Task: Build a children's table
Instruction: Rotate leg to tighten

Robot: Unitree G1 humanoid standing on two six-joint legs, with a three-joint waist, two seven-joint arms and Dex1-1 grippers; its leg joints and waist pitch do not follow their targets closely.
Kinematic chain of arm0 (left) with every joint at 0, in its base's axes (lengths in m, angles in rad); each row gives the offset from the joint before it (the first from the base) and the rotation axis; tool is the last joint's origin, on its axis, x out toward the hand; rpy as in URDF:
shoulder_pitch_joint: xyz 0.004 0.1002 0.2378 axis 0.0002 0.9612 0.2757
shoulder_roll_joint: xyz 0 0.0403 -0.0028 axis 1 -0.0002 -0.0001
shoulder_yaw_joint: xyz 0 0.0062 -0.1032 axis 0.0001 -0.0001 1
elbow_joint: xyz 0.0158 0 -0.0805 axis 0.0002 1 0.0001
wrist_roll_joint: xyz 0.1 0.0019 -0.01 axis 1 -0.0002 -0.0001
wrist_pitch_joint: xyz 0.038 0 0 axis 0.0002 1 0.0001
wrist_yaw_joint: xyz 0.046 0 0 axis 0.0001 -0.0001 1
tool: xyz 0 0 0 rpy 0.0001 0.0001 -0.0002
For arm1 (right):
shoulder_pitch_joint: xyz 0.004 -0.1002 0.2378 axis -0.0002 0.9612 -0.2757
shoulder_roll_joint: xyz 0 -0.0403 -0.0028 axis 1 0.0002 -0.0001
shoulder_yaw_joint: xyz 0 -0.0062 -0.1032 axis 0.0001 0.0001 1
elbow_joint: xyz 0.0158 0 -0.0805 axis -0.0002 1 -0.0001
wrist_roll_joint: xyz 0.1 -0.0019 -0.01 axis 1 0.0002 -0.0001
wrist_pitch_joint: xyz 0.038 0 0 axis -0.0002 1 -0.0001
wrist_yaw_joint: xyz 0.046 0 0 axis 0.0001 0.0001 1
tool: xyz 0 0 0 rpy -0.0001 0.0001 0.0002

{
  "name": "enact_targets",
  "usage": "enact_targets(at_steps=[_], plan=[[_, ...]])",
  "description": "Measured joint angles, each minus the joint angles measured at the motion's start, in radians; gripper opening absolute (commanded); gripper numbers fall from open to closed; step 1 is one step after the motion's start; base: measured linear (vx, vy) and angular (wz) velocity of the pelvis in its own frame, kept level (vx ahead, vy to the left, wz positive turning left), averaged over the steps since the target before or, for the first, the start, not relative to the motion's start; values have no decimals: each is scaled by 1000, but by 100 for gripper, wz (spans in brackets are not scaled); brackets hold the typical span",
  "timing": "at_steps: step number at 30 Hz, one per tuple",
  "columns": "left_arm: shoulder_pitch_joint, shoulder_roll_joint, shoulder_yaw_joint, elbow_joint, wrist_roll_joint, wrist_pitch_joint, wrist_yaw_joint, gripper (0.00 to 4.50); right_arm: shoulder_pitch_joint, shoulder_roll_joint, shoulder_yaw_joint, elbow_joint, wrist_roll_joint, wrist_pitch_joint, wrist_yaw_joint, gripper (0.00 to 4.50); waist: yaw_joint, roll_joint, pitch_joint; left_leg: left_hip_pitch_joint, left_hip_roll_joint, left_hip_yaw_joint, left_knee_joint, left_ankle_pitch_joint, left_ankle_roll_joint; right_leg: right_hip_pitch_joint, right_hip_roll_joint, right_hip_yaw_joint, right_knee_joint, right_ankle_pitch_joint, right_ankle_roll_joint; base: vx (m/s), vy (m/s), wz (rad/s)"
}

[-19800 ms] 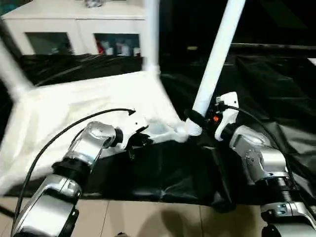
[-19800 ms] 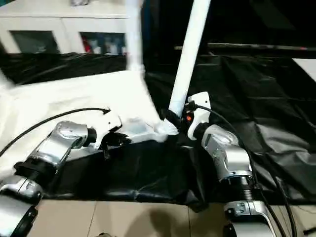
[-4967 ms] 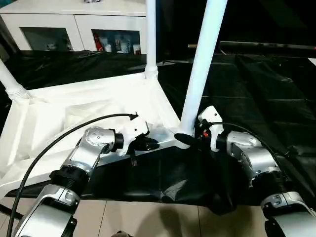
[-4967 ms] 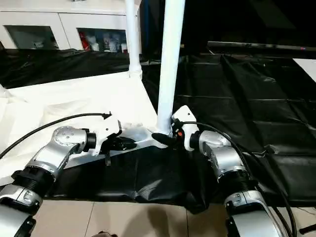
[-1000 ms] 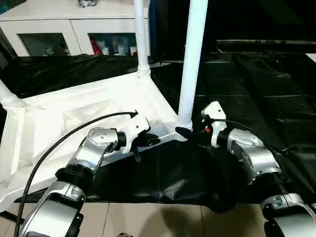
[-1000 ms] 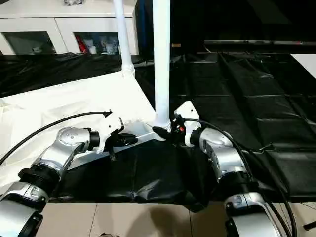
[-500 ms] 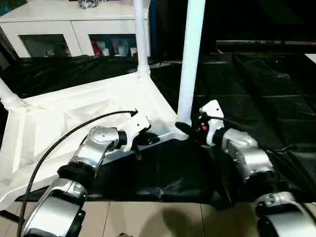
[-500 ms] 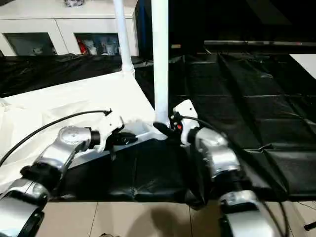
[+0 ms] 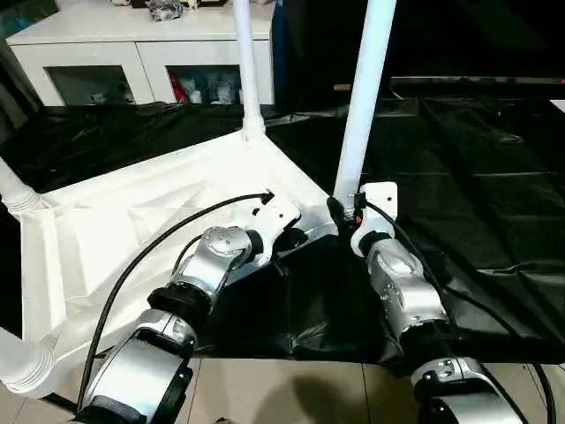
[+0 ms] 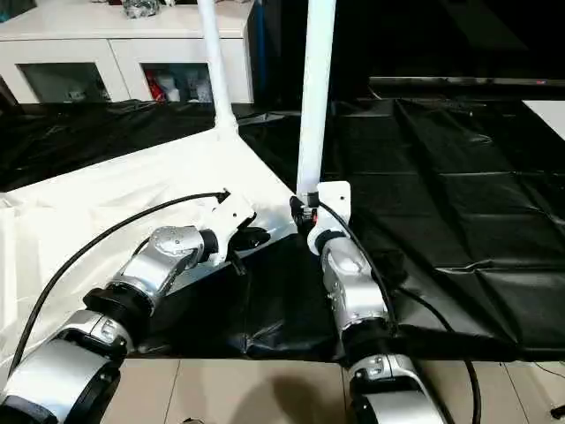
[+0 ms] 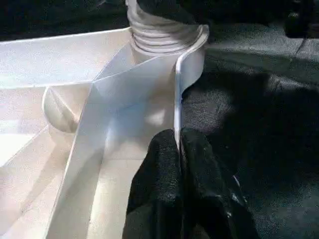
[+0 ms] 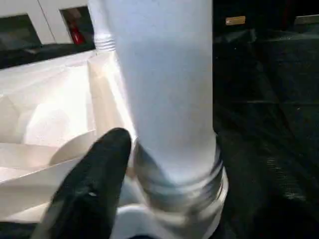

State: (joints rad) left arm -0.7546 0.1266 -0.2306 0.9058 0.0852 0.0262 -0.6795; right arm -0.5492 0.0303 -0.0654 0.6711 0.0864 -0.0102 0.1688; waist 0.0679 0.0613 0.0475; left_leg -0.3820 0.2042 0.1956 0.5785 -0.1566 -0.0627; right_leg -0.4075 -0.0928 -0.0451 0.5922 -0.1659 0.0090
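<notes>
The children's table lies upside down: its white ribbed tabletop (image 9: 132, 221) rests on a black sheet. One leg (image 9: 362, 97) rises from the near right corner socket, leaning a little to the right. My right gripper (image 9: 342, 209) is closed around its threaded base; one black finger (image 12: 99, 169) presses the leg (image 12: 164, 74), the other is hidden behind it. My left gripper (image 9: 296, 237) is shut on the tabletop's thin front rim (image 11: 175, 99), just left of that corner. Other legs stand at the far corner (image 9: 245, 71), the left corner (image 9: 13, 190) and the near left corner (image 9: 18, 362).
A white cabinet (image 9: 132, 53) with glass doors stands behind the work at the back left. The black sheet (image 9: 477, 177) spreads wide to the right of the table. Tan floor (image 9: 291, 397) shows below the sheet's front edge.
My right forearm has swung in from the right and now points straight at the leg's base. The leg leans less to the right. The left gripper stays pinched on the rim. The camera has shifted.
</notes>
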Motion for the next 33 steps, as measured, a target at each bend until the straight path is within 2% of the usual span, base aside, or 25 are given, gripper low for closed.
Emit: enact_targets(at_steps=[1,2,6,7,12,16,20,27,29,31,33], plan=[[1,6,0,0,0,-5,-4,0,0,-5,4,0,1,-1,19,322,-4,0,0,-1,0,0,0,0,0,0,0,0,0,0,0,0,0,0],[2,12,0,0,0,-9,-13,0,0,-13,8,0,1,-1,44,344,-7,0,0,-1,0,0,0,0,0,0,0,0,0,0,0,0,0,0],[19,45,-1,-22,-3,-31,-59,0,0,-69,34,-9,6,21,154,344,-12,0,0,-1,0,0,0,0,0,-1,0,-1,0,1,-1,0,0,0],[29,61,-2,-37,-6,-39,-88,0,0,-104,40,-26,15,47,217,344,-13,-1,0,-2,1,0,0,0,0,-1,0,-1,0,3,-4,0,0,0],[57,118,-6,-73,-24,-79,-202,0,1,-216,75,-95,60,158,451,344,-6,-4,2,-4,3,1,-2,0,0,-4,1,-3,1,-1,0,0,0,0],[87,170,-7,-116,-44,-100,-290,0,1,-288,94,-120,88,220,596,344,5,-14,4,-5,3,2,-2,0,0,-7,1,-2,3,-1,0,0,0,0],[116,201,-13,-164,-52,-105,-349,0,-10,-320,125,-117,96,245,700,344,21,-22,5,-5,3,4,0,0,0,-7,0,0,4,-1,0,0,0,0],[129,213,-13,-187,-58,-104,-384,0,-45,-329,160,-87,69,248,746,344,24,-24,5,-6,3,4,0,0,0,-7,0,0,4,-1,0,0,0,0],[129,214,-13,-187,-59,-103,-384,0,-52,-328,166,-73,67,245,749,309,24,-24,5,-6,3,4,0,0,0,-7,0,0,4,-1,0,0,0,0],[133,216,-13,-195,-61,-99,-387,0,-55,-328,166,-66,66,244,749,304,25,-24,5,-6,3,4,0,0,0,-7,0,0,4,-1,0,0,0,0],[135,218,-12,-198,-61,-94,-386,0,-66,-328,170,-54,63,245,752,277,24,-24,5,-5,3,4,0,0,0,-7,0,0,5,-1,0,0,0,0]])
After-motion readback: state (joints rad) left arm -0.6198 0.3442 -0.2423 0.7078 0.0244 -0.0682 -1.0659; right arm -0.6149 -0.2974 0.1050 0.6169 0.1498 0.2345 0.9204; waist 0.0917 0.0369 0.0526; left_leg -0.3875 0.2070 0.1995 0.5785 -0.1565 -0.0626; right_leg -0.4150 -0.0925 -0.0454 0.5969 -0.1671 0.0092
